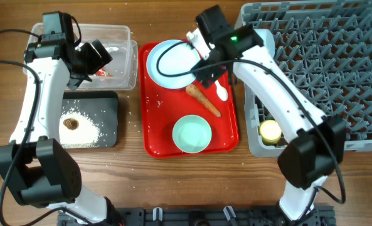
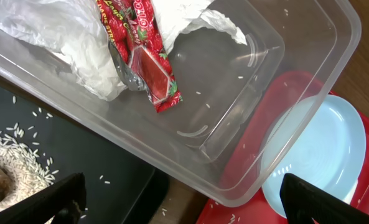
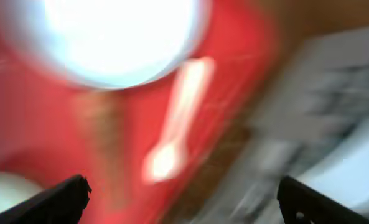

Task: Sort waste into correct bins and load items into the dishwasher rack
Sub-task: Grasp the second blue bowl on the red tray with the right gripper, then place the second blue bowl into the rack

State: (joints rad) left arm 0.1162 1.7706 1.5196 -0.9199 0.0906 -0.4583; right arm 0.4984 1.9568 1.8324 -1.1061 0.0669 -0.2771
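Left claw (image 1: 100,56) hangs released over the clear tub (image 1: 128,39), one crumpled napkin (image 2: 66,37) and one red wrapper (image 2: 144,59) just ahead of it. Right claw (image 1: 204,74), spread and empty, hovers above the red tray (image 1: 154,125): one spoon (image 1: 221,93) and one sausage stick (image 1: 202,100) beneath, one plate (image 1: 173,63) beside, one bowl (image 1: 192,134) farther off. One yellow cup (image 1: 271,130) sits in the rack (image 1: 324,63). Rice (image 1: 88,132) and one brown lump (image 1: 71,123) lie on the black tray (image 1: 107,110). Wooden table (image 1: 173,182).

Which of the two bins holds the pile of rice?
The shallow black tray; the clear tub holds a napkin and red wrapper instead.
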